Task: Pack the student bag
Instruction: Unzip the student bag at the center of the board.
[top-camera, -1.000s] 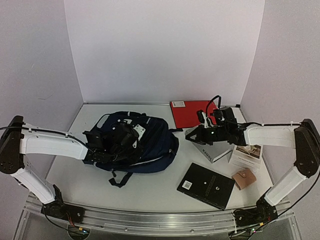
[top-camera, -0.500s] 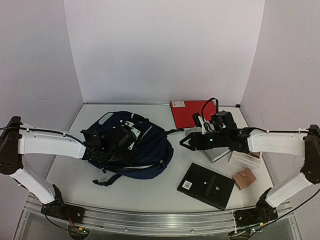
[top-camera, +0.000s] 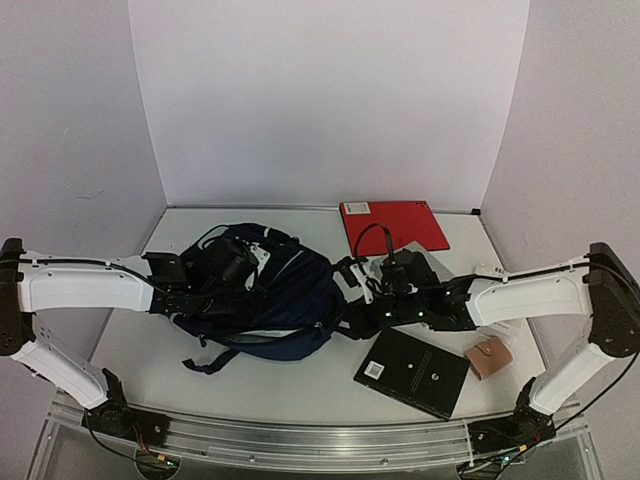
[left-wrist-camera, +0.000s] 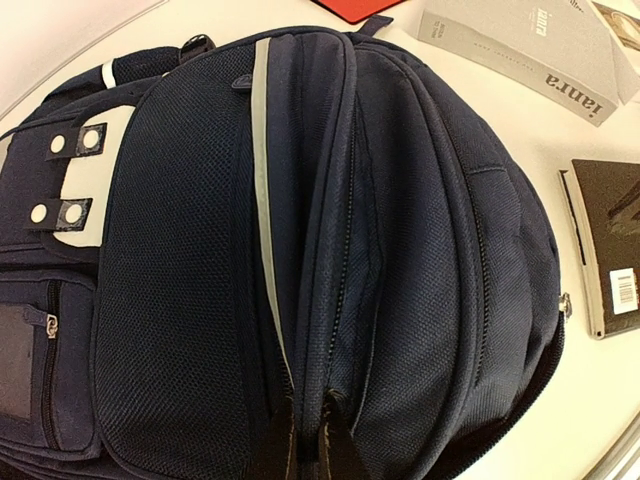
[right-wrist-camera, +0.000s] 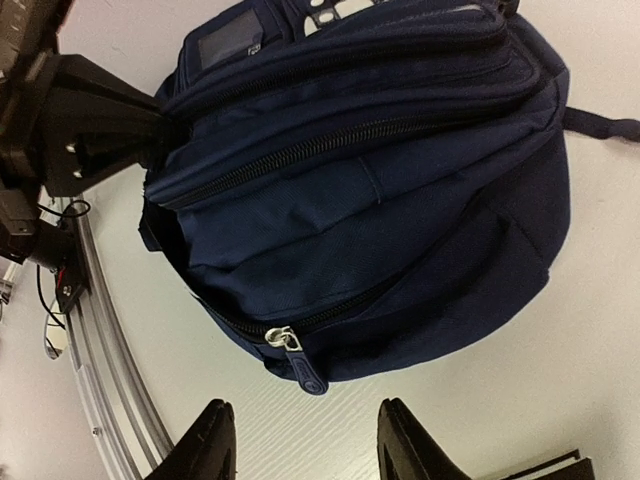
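- My left pincer (left-wrist-camera: 303, 445) is clamped on a ridge of fabric on the student bag (top-camera: 270, 295). In the overhead view the bag lies on the table (top-camera: 300, 405) at about 9 o'clock from the table's middle.
- My right pincer (right-wrist-camera: 305, 412) stands open and empty, with the zip pull (right-wrist-camera: 288, 342) just beyond it at 12 o'clock.
- My left hold is only a thin pinch of cloth. If I tug the zip, the cloth may slip free and the whole bag slide instead of the zip running.
- The pull is small and lies flat against the bag, so my right fingers could close on fabric beside it, or simply shove the bag away.
- My right arm hangs low above the black book (top-camera: 412, 370), at 5 o'clock from the bag, and could brush it.
- I can see nothing inside the bag. Its zips look mostly closed, but I cannot tell whether the lowest one gapes.
- The black book, red folder (top-camera: 393, 225), grey box (left-wrist-camera: 520, 45) and tan wallet (top-camera: 488, 357) all lie outside the bag.
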